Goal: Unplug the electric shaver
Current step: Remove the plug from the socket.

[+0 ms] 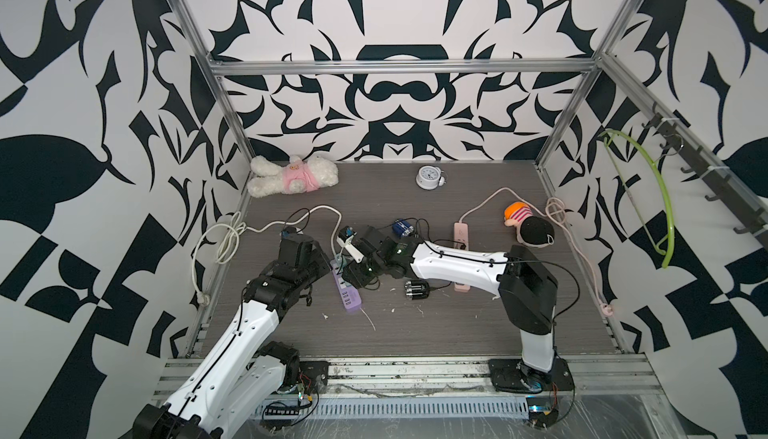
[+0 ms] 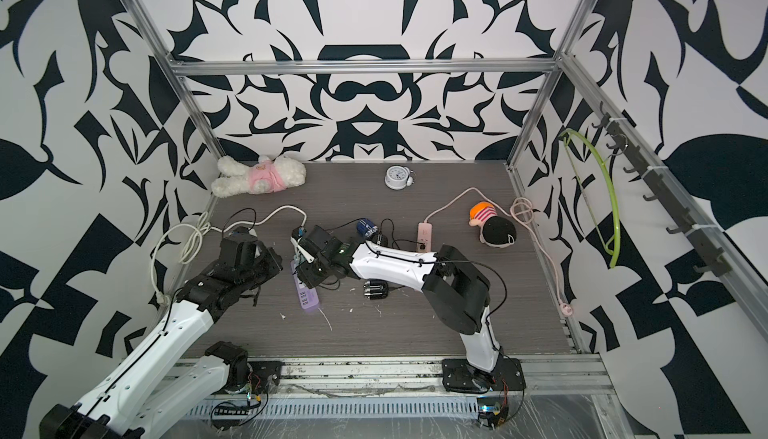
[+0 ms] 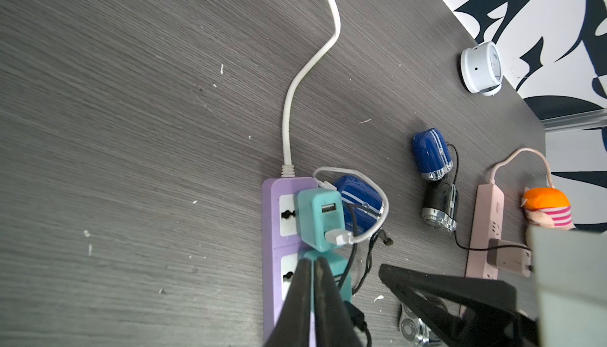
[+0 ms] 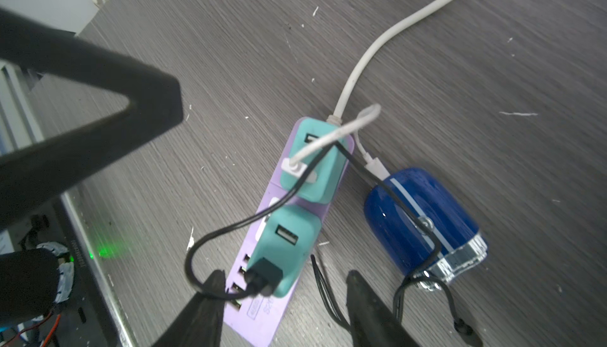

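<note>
A purple power strip point(image 4: 259, 315) lies on the grey table with two teal USB adapters plugged into it. A white cable links one teal adapter point(image 4: 315, 171) to a blue electric shaver point(image 4: 423, 217) lying beside the strip. The other teal adapter point(image 4: 289, 240) holds a black USB plug point(image 4: 262, 278) whose black cable loops across the blue shaver. My right gripper point(image 4: 285, 274) is open, its fingers on either side of that adapter and plug. My left gripper point(image 3: 312, 260) is shut, its tips hovering above the same adapter point(image 3: 338, 273), with nothing between them.
A second blue shaver point(image 1: 402, 227), a black shaver point(image 3: 440, 207) wired to a pink power strip point(image 1: 462, 233), and a chrome-headed shaver point(image 1: 417, 289) lie nearby. A plush bear point(image 1: 293, 177), an alarm clock point(image 1: 428, 177) and a doll point(image 1: 528, 223) sit farther back.
</note>
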You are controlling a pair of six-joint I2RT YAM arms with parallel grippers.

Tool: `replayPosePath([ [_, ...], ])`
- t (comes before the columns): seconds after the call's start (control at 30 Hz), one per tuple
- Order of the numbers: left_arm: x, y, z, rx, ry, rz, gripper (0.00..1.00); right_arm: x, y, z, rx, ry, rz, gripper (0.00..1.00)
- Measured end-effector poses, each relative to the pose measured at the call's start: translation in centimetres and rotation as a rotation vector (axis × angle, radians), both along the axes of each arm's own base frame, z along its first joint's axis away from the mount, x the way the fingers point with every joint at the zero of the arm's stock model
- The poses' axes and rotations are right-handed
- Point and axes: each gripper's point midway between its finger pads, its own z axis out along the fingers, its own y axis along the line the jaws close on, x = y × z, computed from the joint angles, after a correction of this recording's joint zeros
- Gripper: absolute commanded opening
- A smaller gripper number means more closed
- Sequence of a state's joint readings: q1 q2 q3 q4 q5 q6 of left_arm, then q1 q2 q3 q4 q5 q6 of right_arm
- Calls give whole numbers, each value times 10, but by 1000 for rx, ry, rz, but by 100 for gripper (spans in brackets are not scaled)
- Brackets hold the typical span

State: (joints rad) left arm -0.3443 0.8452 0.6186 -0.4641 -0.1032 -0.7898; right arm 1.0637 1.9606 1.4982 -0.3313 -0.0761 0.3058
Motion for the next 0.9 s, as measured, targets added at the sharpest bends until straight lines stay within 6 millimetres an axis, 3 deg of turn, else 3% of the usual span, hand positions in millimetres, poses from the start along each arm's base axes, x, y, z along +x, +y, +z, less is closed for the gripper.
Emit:
replayPosePath([
  [0.27, 2, 2, -4, -8, 14, 4, 0, -1, 1, -13, -63, 14, -9, 56],
  [0.33, 4, 2, -7, -10, 23, 4, 0, -1, 0, -15, -77, 16, -14, 49],
  [0.4, 5, 1, -9, -14, 31, 2, 0, 0, 0, -15, -86, 20, -21, 37],
  [0.63, 8, -4, -14, -34, 36, -15, 0, 2, 2, -16, -100, 19, -22, 37],
  [0.8, 6, -6, -28, -37, 64, -20, 0, 3, 4, -15, -100, 21, -25, 37],
  [0.9, 6, -7, -34, -45, 73, -23, 0, 3, 5, -18, -104, 26, -28, 29],
])
